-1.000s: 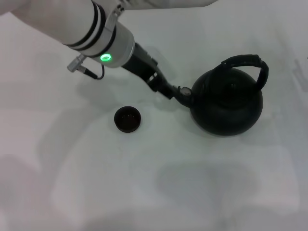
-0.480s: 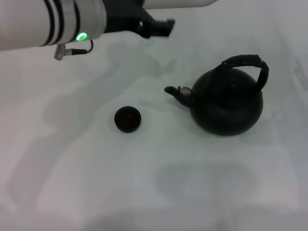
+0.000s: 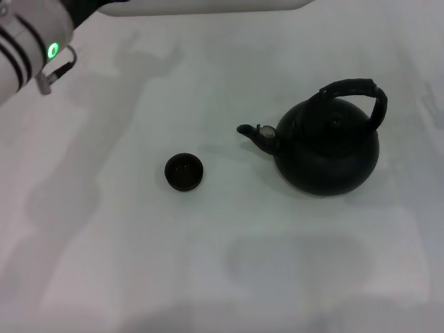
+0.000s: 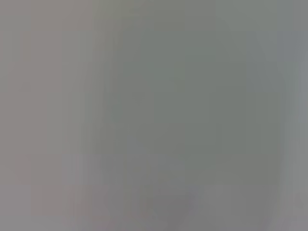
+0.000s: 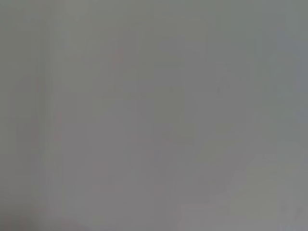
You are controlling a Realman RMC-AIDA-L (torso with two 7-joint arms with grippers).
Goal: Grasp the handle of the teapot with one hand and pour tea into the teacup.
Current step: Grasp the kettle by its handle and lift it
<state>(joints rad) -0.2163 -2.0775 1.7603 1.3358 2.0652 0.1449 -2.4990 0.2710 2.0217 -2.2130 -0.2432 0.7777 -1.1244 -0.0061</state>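
Head view. The teapot (image 3: 327, 149) stands upright on the counter (image 3: 229, 263) at 3 o'clock, spout (image 3: 251, 132) toward 9 o'clock, aimed just above the teacup (image 3: 184, 171), which sits apart from it near centre. The handle (image 3: 355, 96) arches free overhead, open to a grasp from above. The left arm (image 3: 31, 38) shows only at 10 o'clock; neither tool is visible, so their opening cannot be told. Nothing is held.

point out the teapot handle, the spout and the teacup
handle (image 3: 355, 87), head view, top of the arched hoop
spout (image 3: 251, 132), head view, middle of the short curved neck
teacup (image 3: 184, 171), head view, centre of the dark inside
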